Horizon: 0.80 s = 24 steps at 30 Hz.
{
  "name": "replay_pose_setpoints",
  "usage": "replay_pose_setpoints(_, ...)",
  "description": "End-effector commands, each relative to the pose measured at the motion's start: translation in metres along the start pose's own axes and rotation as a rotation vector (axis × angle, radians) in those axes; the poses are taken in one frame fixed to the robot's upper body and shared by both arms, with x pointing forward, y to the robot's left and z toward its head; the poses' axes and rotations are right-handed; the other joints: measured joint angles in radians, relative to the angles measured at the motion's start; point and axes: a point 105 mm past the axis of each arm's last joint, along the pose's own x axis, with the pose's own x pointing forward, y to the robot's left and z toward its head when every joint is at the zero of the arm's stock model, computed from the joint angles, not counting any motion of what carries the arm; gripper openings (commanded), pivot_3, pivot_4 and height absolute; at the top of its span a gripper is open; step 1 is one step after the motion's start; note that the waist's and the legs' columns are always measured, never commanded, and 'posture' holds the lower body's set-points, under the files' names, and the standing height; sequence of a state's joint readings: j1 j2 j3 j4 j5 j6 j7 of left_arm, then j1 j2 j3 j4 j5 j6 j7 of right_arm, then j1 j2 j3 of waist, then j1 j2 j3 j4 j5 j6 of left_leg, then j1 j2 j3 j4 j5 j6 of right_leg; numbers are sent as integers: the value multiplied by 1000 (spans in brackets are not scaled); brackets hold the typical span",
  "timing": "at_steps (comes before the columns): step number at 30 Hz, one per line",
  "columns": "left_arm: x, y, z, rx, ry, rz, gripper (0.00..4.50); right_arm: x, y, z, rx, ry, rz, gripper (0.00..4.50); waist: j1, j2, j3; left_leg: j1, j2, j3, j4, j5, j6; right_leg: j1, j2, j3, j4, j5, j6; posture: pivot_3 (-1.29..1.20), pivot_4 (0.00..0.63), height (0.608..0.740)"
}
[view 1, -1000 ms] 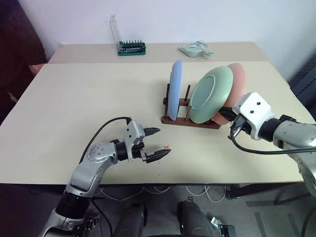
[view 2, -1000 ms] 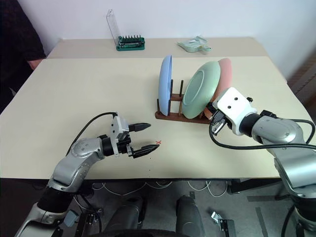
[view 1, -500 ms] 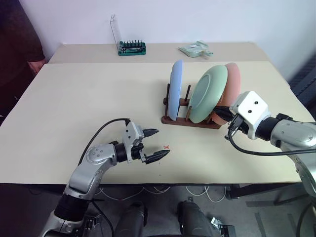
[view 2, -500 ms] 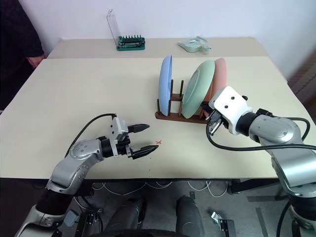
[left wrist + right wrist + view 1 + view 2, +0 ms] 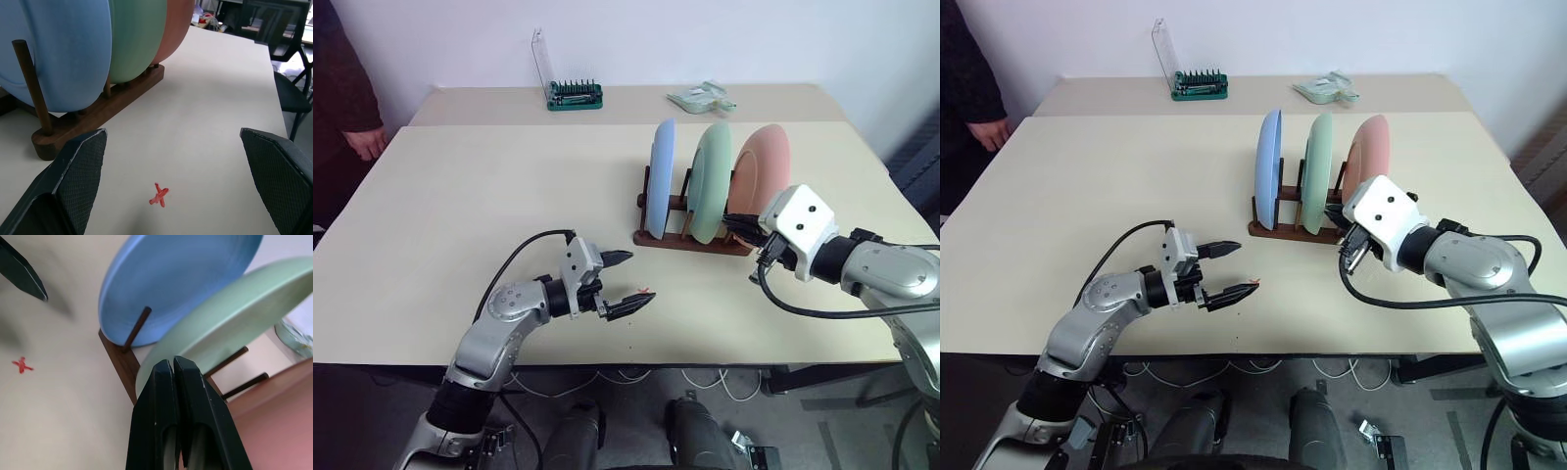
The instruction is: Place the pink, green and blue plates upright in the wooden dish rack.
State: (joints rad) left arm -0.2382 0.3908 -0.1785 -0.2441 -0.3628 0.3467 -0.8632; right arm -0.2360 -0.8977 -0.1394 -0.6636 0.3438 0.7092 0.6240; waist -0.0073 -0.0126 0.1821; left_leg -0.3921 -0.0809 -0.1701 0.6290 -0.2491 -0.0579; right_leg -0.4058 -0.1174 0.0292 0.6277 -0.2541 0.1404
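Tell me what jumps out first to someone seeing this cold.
Three plates standing on edge in the wooden dish rack mid-table: blue plate on the robot's left, green plate in the middle, pink plate on the right. The right gripper, jaws shut, sits right by the green and pink plates' lower edges; the left gripper hovers open over a red X mark.

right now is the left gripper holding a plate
No, the left gripper hangs open over the bare table, apart from the wooden dish rack.
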Motion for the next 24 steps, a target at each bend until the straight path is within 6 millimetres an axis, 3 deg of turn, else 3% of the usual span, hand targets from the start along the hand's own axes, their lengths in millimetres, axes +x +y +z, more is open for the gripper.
replay_pose_setpoints(1,0,3,7,19,-25,12,4500,-16,-10,6,-31,-15,-26,70,1,0,0,0,0,0,0,0,0,0,0,0,0,0,0,0,150,740)
replay_pose_setpoints(7,-43,54,-1,49,32,209,4500,-64,-18,-20,146,-8,-54,70,15,0,0,0,0,0,0,0,1,0,1,0,0,0,0,0,150,740)
replay_pose_setpoints(14,-84,86,-11,83,121,318,4500,-84,-19,-54,290,-20,-116,70,19,0,0,1,0,0,0,0,1,1,1,0,0,0,0,0,150,740)
replay_pose_setpoints(17,-100,92,-12,87,146,357,4500,-82,-13,-67,352,-31,-120,70,16,0,0,1,1,0,0,0,0,1,1,0,0,0,0,0,150,740)
replay_pose_setpoints(24,-96,79,-14,73,138,370,4500,-70,-13,-75,374,-47,-89,70,14,1,-1,1,1,0,0,0,0,1,1,0,1,0,0,0,150,740)
